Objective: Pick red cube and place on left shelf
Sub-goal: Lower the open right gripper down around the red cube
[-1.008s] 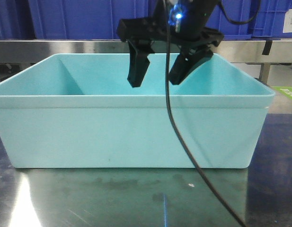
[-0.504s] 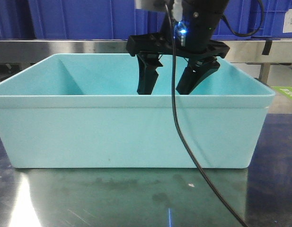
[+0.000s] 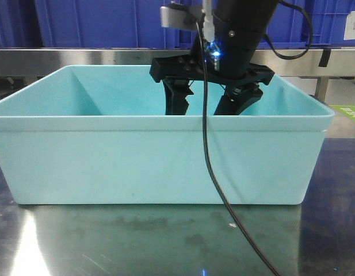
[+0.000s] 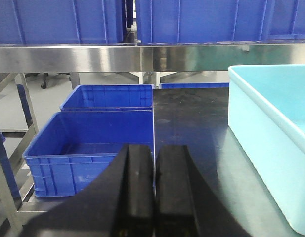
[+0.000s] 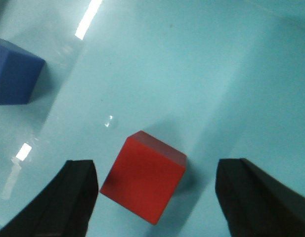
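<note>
Inside the spread right claw [image 5: 157, 167], the red cube [image 5: 142, 183] sits skewed, edges diagonal.

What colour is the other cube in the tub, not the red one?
Dark blue: the cube shows best in the right wrist view.

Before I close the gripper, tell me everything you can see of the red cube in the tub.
The red cube is a plain, matte block with crisp edges; a bright top face and a darker side face show. It sits flat on the floor of the light teal tub, turned diagonally to the open right gripper, whose fingers stand on either side without touching it. Only the floor touches it; the blue cube lies well apart. In the front view the tub wall hides it.
</note>
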`<state>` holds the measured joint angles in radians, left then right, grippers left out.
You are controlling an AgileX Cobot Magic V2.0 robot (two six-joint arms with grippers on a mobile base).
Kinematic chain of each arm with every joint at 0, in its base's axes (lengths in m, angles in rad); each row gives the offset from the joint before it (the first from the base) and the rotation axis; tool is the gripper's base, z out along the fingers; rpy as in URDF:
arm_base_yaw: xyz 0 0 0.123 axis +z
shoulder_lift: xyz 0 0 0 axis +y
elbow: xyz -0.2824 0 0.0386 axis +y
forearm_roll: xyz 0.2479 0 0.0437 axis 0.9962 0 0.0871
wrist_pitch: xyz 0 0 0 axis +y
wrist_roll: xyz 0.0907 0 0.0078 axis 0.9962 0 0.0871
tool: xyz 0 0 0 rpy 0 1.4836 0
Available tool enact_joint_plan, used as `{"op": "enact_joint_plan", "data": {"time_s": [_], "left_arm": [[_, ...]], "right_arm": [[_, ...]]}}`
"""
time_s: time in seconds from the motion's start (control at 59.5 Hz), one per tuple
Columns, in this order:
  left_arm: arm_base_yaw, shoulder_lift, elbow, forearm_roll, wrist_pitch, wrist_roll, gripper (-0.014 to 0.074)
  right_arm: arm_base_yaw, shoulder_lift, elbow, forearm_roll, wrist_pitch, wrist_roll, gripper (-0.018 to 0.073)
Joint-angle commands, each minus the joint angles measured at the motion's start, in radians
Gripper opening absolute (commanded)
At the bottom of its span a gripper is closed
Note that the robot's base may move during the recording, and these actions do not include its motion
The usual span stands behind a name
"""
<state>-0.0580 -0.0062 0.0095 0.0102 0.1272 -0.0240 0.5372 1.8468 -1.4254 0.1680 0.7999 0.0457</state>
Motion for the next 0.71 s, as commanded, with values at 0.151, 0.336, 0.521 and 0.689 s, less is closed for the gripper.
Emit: {"op": "enact_joint_plan", "data": {"time_s": [0.151,0.336,0.521,0.689], "left_arm": [[-0.005,-0.015,0.023,-0.004,-0.088,-0.001,0.0102],[-0.005,-0.015,0.023,-0.004,-0.088,-0.001,0.0102],[-0.005,-0.015,0.023,-0.004,-0.088,-0.001,0.0102],[-0.005,-0.015,0.023,-0.004,-0.088,-0.001,0.0102]], "right_arm": [[0.000,-0.035,-0.036,0.023,-0.025,-0.006,0.0601],[0.000,-0.034,-0.036,0.025,-0.030,-0.006,0.0601],[0.000,-0.033,-0.036,0.025,-0.035,-0.006,0.0601],[0.000,-0.021,-0.036,0.026,-0.035,-0.006,0.0601]]}}
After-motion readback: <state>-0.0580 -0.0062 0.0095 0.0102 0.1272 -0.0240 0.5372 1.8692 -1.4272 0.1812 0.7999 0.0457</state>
